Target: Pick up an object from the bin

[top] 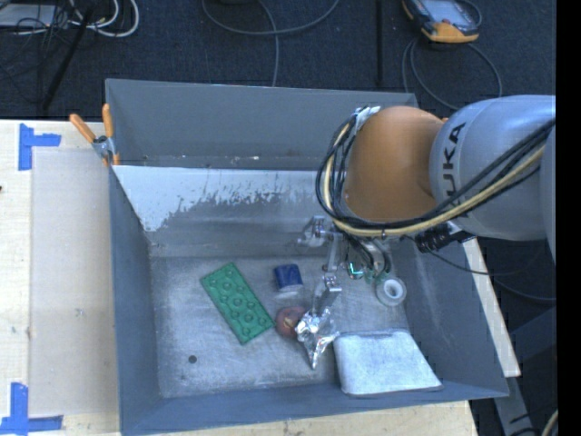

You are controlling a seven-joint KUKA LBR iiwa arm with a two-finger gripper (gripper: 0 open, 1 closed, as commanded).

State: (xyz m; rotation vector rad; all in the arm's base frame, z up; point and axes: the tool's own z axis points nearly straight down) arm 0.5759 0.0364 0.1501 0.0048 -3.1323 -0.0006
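Gripper [316, 332] sat right of green studded plate [236, 302], reddish ball [289, 320] between them, white pad [381, 363] further right; couldn't tell the jaw gap.

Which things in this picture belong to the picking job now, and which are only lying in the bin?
In the job: end effector, grey bin, reddish-brown ball closest to the end effector.
Lying about: green studded plate, small blue block, white ring, white folded cloth.

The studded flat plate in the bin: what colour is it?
The plate is green, clearest in the camera view.
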